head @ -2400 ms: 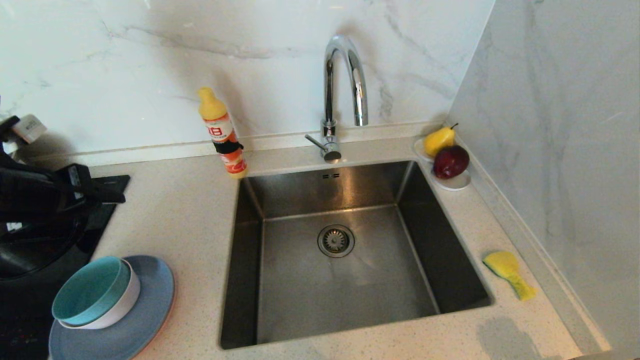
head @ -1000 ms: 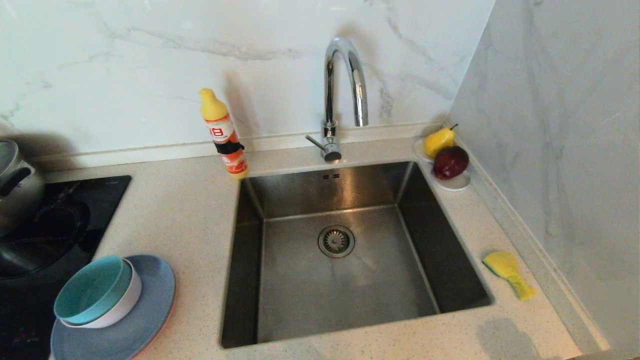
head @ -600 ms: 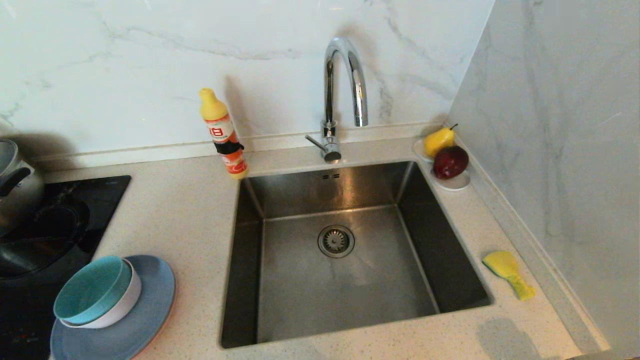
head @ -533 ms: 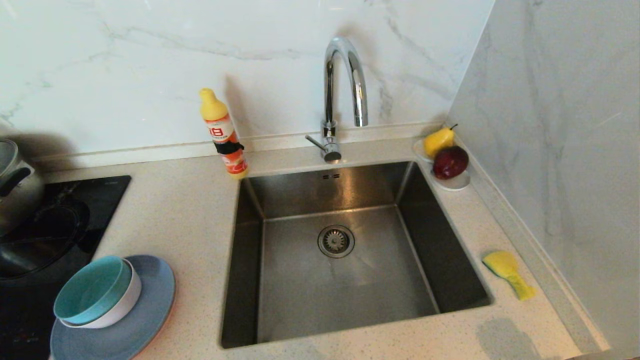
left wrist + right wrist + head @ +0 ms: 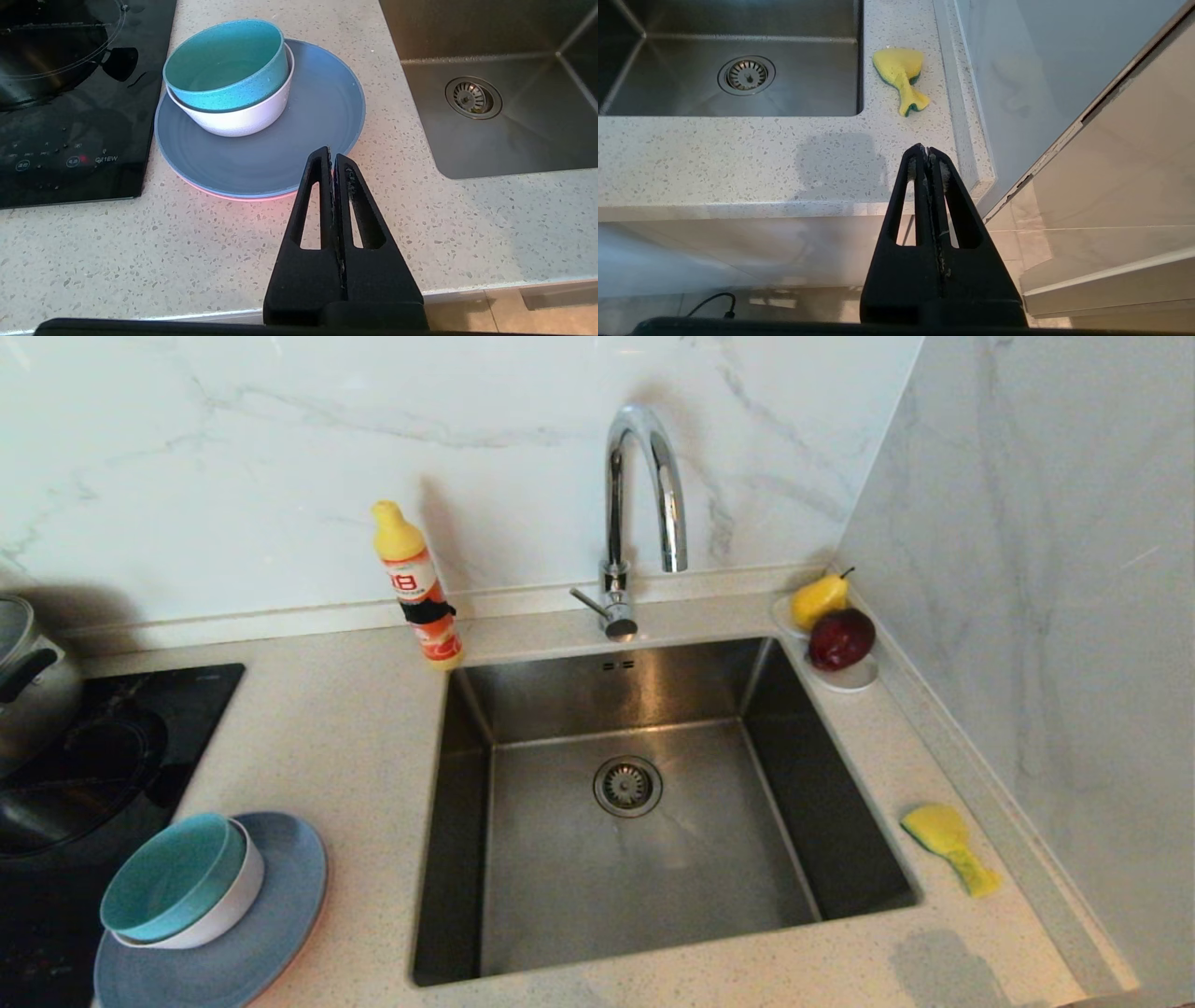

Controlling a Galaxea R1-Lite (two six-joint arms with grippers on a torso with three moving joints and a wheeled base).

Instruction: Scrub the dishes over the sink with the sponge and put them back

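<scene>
The dishes stand stacked on the counter left of the sink (image 5: 644, 859): a teal bowl (image 5: 168, 877) (image 5: 224, 67) inside a pale dish (image 5: 243, 119), both on a grey-blue plate (image 5: 266, 924) (image 5: 299, 140), with a salmon-pink plate's rim (image 5: 219, 195) showing underneath. The yellow sponge (image 5: 948, 845) (image 5: 900, 77) lies on the counter right of the sink. My left gripper (image 5: 332, 156) is shut and empty, hanging back over the counter's front edge near the stack. My right gripper (image 5: 926, 150) is shut and empty, above and just out from the counter's front right corner. Neither arm shows in the head view.
A chrome tap (image 5: 639, 513) rises behind the sink, with a soap bottle (image 5: 415, 588) to its left. A white dish of fruit (image 5: 836, 630) sits in the back right corner. A black hob (image 5: 84, 775) with a steel pot (image 5: 23, 681) is at the far left. A wall (image 5: 1055, 616) bounds the right side.
The left arm, which stood over the hob at the start, has drawn back out of the head view. The dishes, the sponge and the right arm have not moved.
</scene>
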